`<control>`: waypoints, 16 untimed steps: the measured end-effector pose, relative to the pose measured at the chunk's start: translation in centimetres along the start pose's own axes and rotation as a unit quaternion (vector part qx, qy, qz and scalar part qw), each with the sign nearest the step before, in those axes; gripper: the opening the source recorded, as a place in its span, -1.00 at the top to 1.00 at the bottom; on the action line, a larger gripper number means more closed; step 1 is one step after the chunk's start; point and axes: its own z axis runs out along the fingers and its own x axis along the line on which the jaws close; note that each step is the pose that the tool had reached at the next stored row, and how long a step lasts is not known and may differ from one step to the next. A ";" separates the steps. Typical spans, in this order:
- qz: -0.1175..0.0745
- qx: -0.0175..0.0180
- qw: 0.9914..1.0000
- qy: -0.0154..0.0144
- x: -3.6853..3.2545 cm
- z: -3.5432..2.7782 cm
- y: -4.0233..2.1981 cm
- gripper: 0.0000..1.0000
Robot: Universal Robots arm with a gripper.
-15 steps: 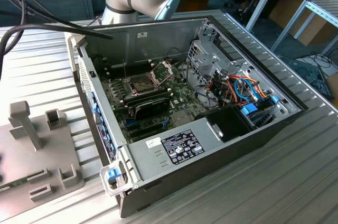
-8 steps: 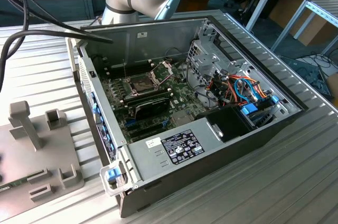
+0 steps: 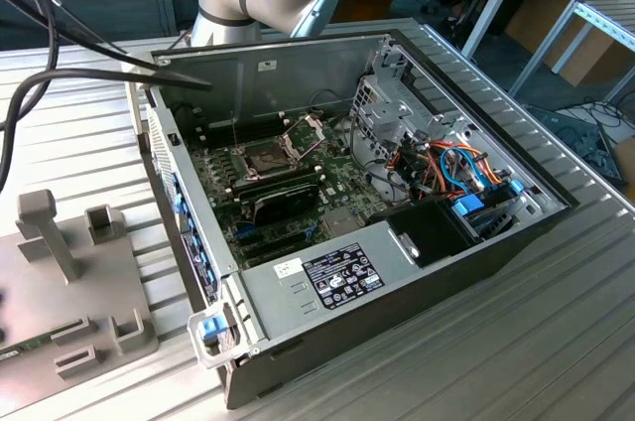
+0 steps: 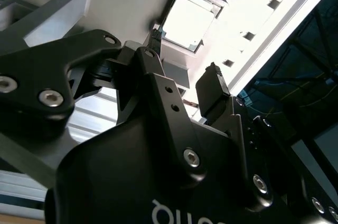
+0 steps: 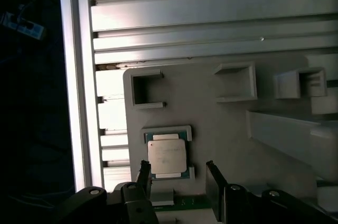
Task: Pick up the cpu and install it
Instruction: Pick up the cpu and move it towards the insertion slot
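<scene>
Hovering near the cpu point(image 5: 167, 155) in its grey holder point(image 5: 222, 139), the gripper point(image 5: 177, 165) stands half open, empty

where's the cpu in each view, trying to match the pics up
Second wrist view: the cpu lies flat in a square pocket of the grey fixture plate, just beyond the open gripper.
First wrist view: the cpu lies in that same pocket of the plate, by the gripper fingertips.
Exterior view: the shared landmark, the grey fixture plate, lies at the exterior view's lower left, beside the computer case.
</scene>
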 end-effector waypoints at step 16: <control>0.000 0.000 1.000 0.000 0.25 1.12 -0.04 -0.08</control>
